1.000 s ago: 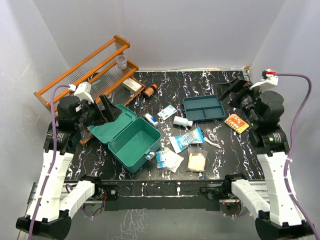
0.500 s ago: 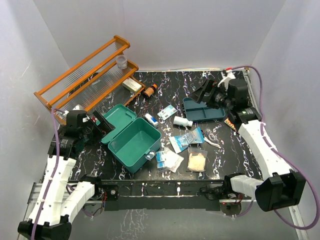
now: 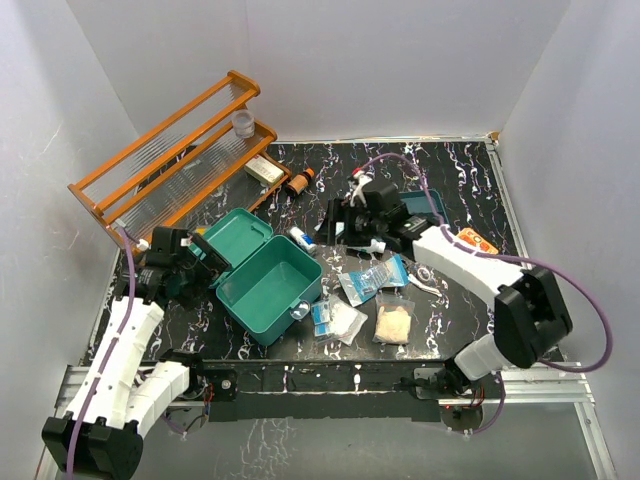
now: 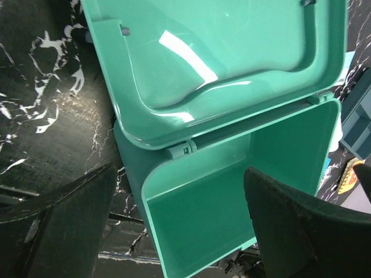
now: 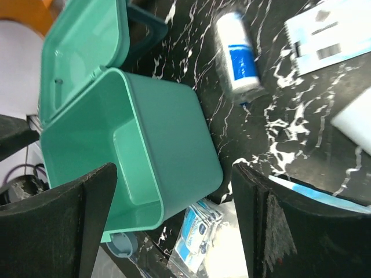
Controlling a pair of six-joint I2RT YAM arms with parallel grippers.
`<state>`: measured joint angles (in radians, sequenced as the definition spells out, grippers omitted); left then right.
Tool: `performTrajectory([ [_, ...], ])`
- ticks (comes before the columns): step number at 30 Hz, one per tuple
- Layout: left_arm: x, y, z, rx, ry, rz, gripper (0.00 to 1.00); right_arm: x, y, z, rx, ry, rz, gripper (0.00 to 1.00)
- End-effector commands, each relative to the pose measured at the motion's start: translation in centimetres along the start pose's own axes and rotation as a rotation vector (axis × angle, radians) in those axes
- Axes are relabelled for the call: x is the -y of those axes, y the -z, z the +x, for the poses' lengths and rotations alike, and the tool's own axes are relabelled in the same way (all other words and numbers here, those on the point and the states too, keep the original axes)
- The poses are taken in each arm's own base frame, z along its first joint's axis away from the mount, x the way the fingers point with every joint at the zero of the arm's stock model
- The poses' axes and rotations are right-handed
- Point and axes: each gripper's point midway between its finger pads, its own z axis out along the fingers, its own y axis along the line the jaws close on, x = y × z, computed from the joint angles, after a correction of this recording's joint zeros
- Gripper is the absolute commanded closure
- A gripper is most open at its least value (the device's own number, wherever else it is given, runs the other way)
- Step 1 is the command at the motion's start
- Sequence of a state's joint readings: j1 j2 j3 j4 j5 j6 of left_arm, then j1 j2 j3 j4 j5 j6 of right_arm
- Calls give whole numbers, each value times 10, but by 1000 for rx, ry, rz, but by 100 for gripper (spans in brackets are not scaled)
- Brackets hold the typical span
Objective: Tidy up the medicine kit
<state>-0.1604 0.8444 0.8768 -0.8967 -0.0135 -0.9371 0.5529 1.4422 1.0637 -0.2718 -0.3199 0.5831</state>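
One orange wooden rack (image 3: 165, 150) with slatted shelves leans in the rear left corner. It carries one small clear cup (image 3: 242, 123) and one flat white box (image 3: 264, 169). Below it hangs the left end effector (image 3: 208, 262), released, its two black fingers (image 4: 69, 220) spread wide with nothing between them, close by the left side of the raised lid.

The single medicine kit (image 3: 270, 288) is a teal-green rectangular plastic box with rounded corners. It sits at an angle on the left half of the black, white-veined bench (image 3: 450, 295), near the front edge. Its lid (image 3: 238, 235) is swung back on the hinge and stands open toward the rack. The glossy inner walls and floor show plain teal, and a pale latch piece (image 3: 300, 312) hangs at the front wall.

Further right, one brown bottle with an orange cap (image 3: 298, 183) lies beside the rack, and one small white-and-blue tube (image 3: 303, 238) lies near the kit's rear corner. By the kit's front corner is a small heap of clear sachets with blue labels (image 3: 333, 318); their number cannot be told. Beyond them lie one clear pouch with blue print (image 3: 375, 278) and one clear bag of tan material (image 3: 394, 322).

The right end effector (image 3: 338, 224) reaches across mid-bench toward the kit, also released, its fingers (image 5: 272, 231) wide apart and holding nothing. One blue-and-white card (image 5: 333, 35) lies beneath it. Behind its arm shows one shallow teal compartment tray (image 3: 437, 208), and one orange packet (image 3: 478, 241) lies furthest right.
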Motion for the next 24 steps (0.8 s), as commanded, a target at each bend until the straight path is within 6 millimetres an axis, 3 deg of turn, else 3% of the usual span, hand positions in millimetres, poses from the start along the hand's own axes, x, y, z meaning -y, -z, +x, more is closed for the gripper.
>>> performTrajectory([
  [1,12,-19,15,-65,12,86,13,-31,-21,-1,7,80,-88,24],
  [8,25,-31,8,-55,-22,129,23,-38,-44,36,-103,125,-104,51],
  [13,44,-37,2,-52,-67,198,26,-31,-43,44,-79,56,-66,63],
  [19,62,-43,-7,-40,-112,253,26,-24,-33,47,33,-123,-18,64],
  [24,56,-42,-22,14,-158,176,23,-29,-28,41,77,-143,7,60],
])
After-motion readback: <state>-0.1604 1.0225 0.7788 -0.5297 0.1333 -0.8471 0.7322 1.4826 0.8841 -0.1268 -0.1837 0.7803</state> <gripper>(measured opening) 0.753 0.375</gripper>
